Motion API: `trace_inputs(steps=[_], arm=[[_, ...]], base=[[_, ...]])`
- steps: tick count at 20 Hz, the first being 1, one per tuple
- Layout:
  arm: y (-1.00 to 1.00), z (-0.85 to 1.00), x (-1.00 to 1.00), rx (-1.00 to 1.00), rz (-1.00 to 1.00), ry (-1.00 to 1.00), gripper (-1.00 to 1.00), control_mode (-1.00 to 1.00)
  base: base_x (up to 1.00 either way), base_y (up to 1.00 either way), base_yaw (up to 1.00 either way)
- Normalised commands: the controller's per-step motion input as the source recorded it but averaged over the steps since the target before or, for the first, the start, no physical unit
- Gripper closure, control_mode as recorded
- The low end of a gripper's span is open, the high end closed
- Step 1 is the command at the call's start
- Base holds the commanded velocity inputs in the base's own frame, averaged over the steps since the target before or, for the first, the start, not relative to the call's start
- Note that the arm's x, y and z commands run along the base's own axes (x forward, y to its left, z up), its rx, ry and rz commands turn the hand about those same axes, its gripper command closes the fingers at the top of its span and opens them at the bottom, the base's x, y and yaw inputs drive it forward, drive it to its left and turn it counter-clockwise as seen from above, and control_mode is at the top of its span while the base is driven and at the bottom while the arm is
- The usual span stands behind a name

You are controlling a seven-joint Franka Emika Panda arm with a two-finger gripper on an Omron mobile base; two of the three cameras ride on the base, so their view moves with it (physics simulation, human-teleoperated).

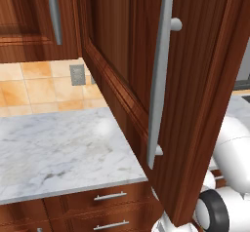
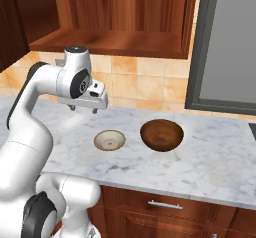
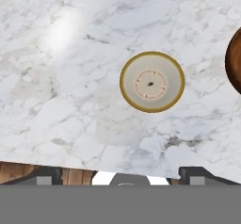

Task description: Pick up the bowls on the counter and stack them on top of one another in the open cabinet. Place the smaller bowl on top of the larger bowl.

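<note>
Fingers (image 2: 83, 109) wide apart, empty, above counter (image 2: 210, 164)

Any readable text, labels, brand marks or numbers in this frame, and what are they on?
None can be read.
The small cream bowl has a faint ring pattern and a dark speck at its centre, not lettering.
The brown wooden bowl, the counter, the open cabinet and the arm carry no markings.
</note>
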Motion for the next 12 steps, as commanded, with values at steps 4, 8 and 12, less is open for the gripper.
trace_inputs(steps=[4,8,12], arm=[[0.05,-0.38,0.0,-0.07,0.0,0.08,-1.0,-1.0],[0.05,-0.47,0.01,-0.07,0.0,0.11,-1.0,-1.0],[0.09,-0.49,0.14,-0.06,0.0,0.13,-1.0,-1.0]], base=[[0.0,0.0,0.0],[0.0,0.0,0.0],[0.0,0.0,0.0]])
